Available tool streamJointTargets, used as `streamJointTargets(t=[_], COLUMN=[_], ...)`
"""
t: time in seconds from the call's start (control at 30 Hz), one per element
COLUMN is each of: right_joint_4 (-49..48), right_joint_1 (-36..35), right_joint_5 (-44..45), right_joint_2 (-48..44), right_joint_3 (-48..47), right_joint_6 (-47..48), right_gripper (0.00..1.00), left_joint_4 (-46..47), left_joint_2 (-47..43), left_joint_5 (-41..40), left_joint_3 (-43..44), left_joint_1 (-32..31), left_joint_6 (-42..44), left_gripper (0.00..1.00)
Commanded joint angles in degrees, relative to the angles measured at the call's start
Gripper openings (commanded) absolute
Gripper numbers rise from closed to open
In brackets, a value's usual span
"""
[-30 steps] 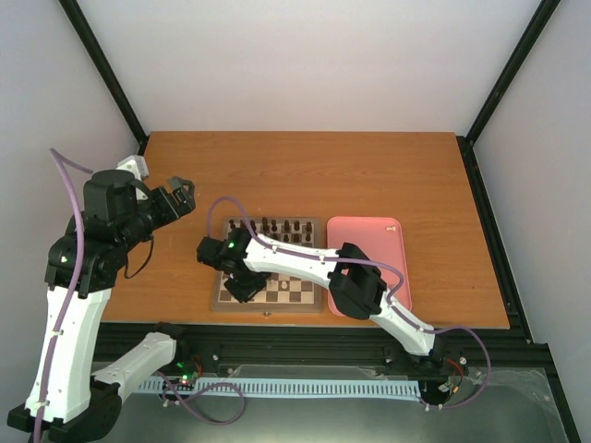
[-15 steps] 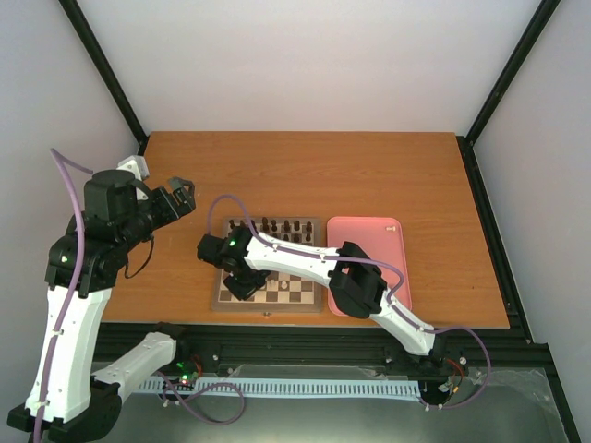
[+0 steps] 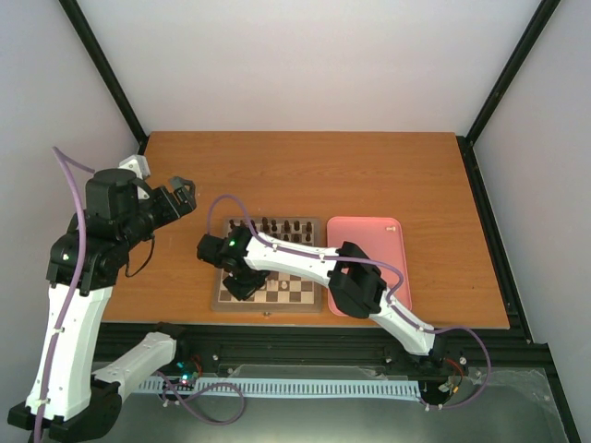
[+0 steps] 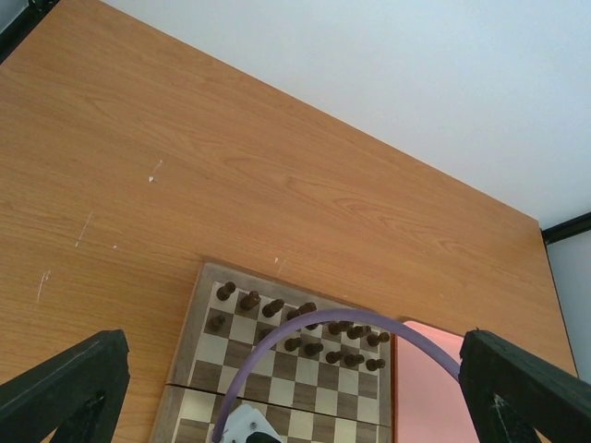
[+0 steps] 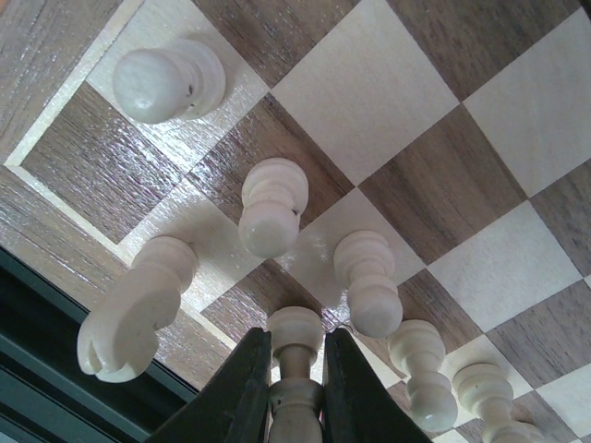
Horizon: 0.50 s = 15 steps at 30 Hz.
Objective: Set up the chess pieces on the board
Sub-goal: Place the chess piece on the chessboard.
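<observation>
Clenching one cream piece [image 5: 295, 325], right tool [image 5: 297, 349]; six others [image 5: 272, 208] on board [image 5: 388, 83]; left tool [image 4: 294, 362] released.

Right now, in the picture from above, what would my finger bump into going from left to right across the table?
The open left gripper → the chessboard → the pink tray. The right arm stretches over both the chessboard and the pink tray, so I left it out.

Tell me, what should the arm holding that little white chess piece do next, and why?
Probably lower it the last bit and let go: the right fingers pinch a cream piece close over the board, next to its standing neighbours.
</observation>
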<state>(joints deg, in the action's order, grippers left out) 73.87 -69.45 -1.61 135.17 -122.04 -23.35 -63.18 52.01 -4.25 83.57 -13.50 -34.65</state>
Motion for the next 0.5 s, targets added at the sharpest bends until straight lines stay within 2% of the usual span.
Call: streamJointTargets(t=[0.0, 0.47], right_joint_4=[-0.2, 0.0], right_joint_1=[0.2, 0.1], right_joint_5=[-0.7, -2.2], right_joint_2=[2.2, 2.8], right_joint_3=[-1.6, -1.6], right_joint_6=[0.2, 0.2], right_gripper=[0.1, 0.12], left_joint_4=[-0.8, -0.9], left_joint_2=[-0.1, -0.2], left_joint_5=[0.4, 0.3], left_joint_3=[0.1, -0.3], left_joint_1=[0.3, 0.4], left_joint_6=[1.5, 1.7], left_gripper=[1.0, 1.0])
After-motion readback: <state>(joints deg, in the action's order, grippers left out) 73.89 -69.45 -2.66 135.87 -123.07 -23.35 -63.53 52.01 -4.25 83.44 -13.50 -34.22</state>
